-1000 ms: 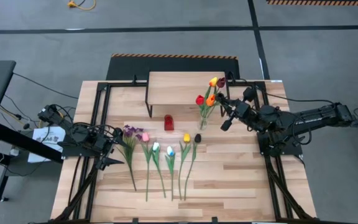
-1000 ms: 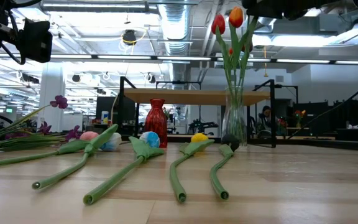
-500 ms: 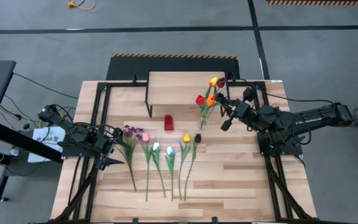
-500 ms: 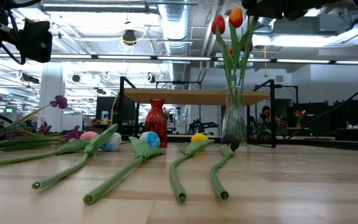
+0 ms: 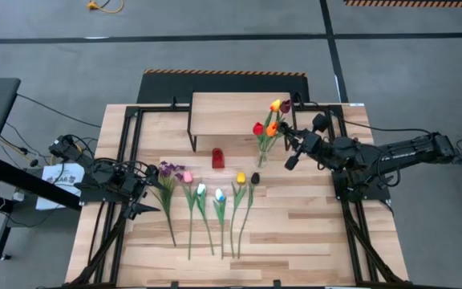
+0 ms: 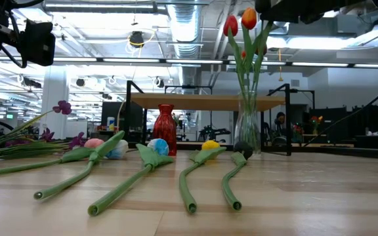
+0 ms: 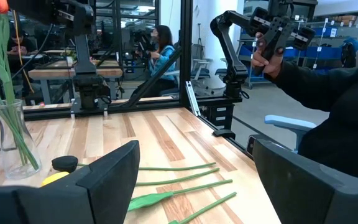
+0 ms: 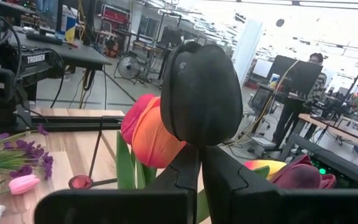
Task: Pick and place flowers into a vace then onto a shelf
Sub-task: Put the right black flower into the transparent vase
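Item: artificial long green-stemmed flowers, six or so lying in a row mid-table, heads toward the shelf; purple sprigs at the row's left end; four more standing in the clear glass vase just in front of the low light-wood shelf on black legs; small red vase beside it.

Handling, my judgement: light, stems bendy and smooth, heads soft; I would pinch mid-stem, never the bloom.

Left gripper: fingers spread wide, empty, beside the sprigs.

Right gripper: fingers pressed together on a black tulip just under its bloom, at the blooms above the vase.
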Controlling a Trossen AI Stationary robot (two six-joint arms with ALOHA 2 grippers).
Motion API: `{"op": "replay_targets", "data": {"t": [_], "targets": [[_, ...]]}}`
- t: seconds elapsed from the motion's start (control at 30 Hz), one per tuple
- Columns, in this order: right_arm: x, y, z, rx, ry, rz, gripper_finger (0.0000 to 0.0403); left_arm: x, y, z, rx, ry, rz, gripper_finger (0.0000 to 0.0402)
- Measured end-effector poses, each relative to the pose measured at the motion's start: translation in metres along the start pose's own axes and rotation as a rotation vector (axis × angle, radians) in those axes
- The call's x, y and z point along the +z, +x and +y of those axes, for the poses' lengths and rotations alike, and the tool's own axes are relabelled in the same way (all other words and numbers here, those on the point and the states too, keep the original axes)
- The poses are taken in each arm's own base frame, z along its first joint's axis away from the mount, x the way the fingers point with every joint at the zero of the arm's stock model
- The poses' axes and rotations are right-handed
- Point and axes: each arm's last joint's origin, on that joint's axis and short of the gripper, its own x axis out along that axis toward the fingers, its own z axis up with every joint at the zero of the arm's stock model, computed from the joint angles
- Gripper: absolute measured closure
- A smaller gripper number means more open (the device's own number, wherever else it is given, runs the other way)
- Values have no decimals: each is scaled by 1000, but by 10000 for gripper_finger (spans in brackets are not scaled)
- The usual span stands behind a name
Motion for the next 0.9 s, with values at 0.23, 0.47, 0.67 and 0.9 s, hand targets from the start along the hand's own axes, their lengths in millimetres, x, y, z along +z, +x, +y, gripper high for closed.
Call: {"op": "replay_targets", "data": {"t": [0.23,0.47,0.67,0.9], "targets": [[-3,0,1,9,-4,23,386,0,0,0,0,0,0,99],[-3,0,1,9,-4,23,351,0,0,0,0,0,0,99],[-3,0,1,9,-4,23,347,0,0,0,0,0,0,99],[-3,0,1,9,-8,24,347,0,0,0,0,0,0,99]]}}
